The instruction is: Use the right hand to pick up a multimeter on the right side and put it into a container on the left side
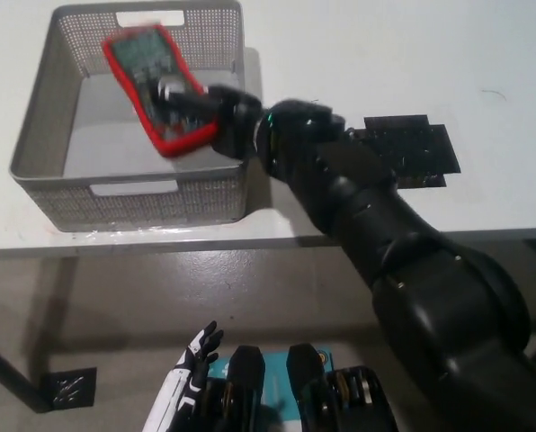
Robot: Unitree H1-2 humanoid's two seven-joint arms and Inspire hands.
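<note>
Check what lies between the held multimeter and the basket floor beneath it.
Nothing: the head view shows bare floor in the basket below the multimeter held by the right hand.
</note>
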